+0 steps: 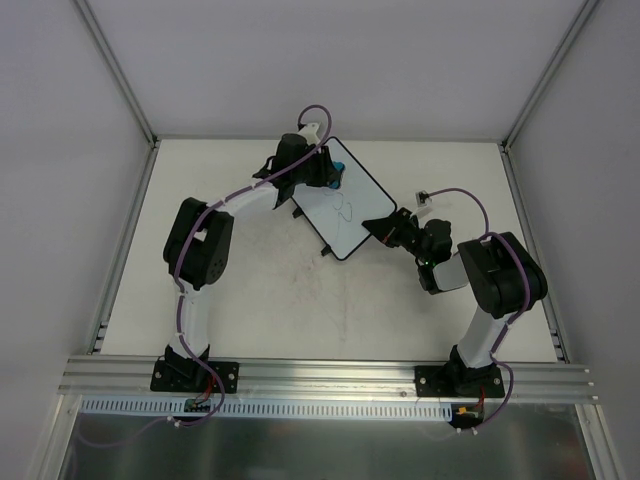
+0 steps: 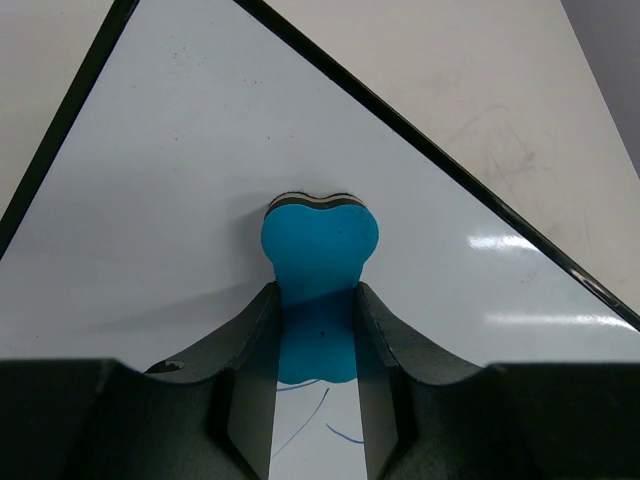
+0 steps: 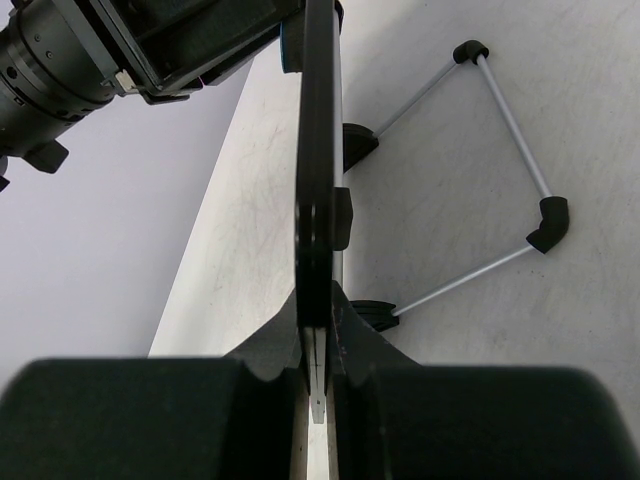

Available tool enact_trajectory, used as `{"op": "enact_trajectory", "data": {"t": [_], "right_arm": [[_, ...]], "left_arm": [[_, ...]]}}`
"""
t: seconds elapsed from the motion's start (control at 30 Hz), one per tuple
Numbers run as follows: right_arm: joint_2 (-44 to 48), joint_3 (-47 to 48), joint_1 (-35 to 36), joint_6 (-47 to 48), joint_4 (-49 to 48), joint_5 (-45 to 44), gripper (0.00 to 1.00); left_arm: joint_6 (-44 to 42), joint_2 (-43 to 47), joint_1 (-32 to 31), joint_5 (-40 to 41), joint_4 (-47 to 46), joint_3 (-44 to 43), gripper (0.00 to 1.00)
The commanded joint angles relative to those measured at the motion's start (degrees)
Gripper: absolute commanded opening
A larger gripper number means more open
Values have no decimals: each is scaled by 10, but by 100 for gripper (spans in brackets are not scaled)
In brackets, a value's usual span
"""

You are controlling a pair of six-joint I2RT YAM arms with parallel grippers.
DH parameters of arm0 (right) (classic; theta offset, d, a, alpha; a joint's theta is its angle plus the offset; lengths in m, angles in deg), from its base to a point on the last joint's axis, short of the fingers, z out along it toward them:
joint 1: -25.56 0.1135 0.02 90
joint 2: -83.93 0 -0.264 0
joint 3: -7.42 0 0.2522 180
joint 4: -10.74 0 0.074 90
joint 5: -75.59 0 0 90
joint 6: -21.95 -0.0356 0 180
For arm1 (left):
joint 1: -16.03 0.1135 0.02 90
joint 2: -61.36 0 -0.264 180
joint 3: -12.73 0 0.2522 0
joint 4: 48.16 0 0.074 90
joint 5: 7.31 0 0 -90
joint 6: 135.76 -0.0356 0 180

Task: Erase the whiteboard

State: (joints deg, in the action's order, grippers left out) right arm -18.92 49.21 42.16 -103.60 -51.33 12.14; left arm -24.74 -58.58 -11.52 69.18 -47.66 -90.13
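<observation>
**Two hands at the whiteboard**

The whiteboard [image 1: 340, 205] is at the far middle of the tabletop [image 1: 250, 300], turned slantwise. It is white with a thin black rim.

The left hand [image 2: 315, 292] reaches over the far corner of the board. Its two fingers pinch a blue eraser [image 2: 320, 245] between them. The eraser's dark end points at the white face and looks to touch it. A few thin blue pen lines [image 2: 300, 425] show on the board just near the fingers.

The right hand [image 3: 318, 315] is at the board's near right edge. Its fingers are pressed together on the rim, so its camera sees the board edge-on. A thin wire frame [image 3: 500, 170] with black corners sticks out from one side of the board, over the tabletop.
</observation>
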Motion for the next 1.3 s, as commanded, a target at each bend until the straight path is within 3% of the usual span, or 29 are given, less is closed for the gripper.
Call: {"op": "enact_trajectory", "data": {"t": [0.0,0.33,0.73,1.27], "right_arm": [[-2,17,9,4,-63,18,0],[-1,15,9,2,-64,18,0],[0,15,9,1,-64,19,0],[-3,16,9,1,-65,20,0]], "left_arm": [[36,-10,4,-51,48,23,4],[105,-1,54,-47,47,87,4],[110,8,75,-63,44,120,4],[-16,47,-36,-39,21,118,4]]}}
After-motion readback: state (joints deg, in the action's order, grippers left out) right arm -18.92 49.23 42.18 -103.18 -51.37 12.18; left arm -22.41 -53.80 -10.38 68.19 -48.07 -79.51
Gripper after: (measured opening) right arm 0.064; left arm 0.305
